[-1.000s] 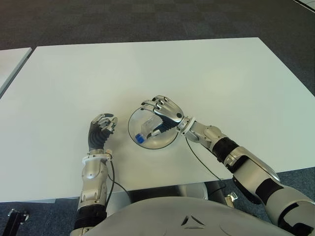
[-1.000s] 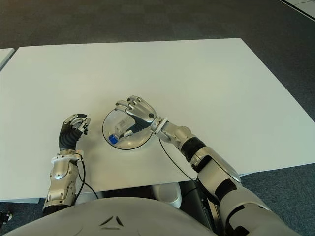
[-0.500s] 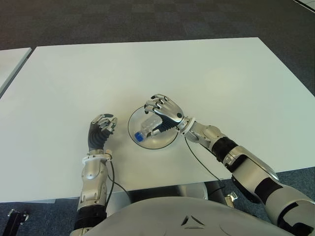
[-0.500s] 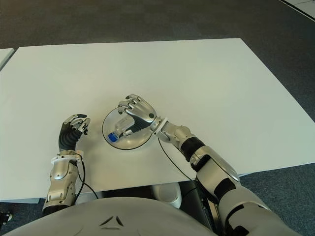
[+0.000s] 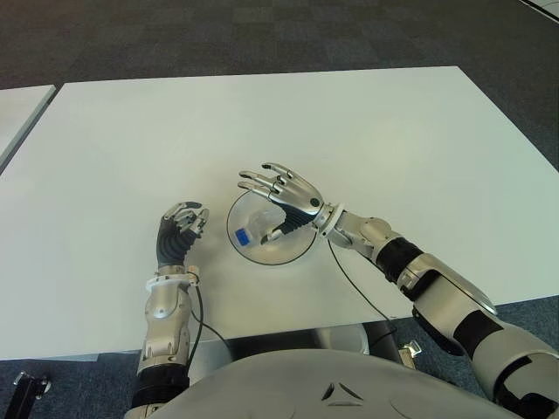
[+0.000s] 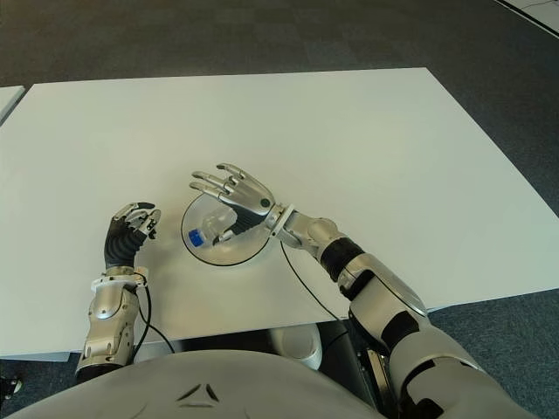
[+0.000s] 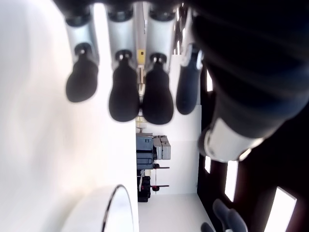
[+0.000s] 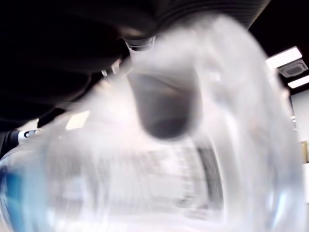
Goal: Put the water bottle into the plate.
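Left eye view: the small clear plastic water bottle with a blue cap (image 5: 254,229) lies on its side in the round clear glass plate (image 5: 297,249) on the white table (image 5: 393,140); the right hand (image 5: 288,196) is above it, fingers spread wide, holding nothing.
Right eye view: the left hand (image 6: 131,231) shows left of the plate.
Left wrist view: fingers (image 7: 123,94) curled, holding nothing.
Right wrist view: the bottle fills it, blurred.

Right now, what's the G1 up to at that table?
It is putting a water bottle into a plate on the white table. The bottle lies on its side in the plate, blue cap towards the robot's left. The right hand is over the plate with fingers spread, thumb close beside the bottle; it appears to be letting go. The left hand shows left of the plate, fingers curled, holding nothing.
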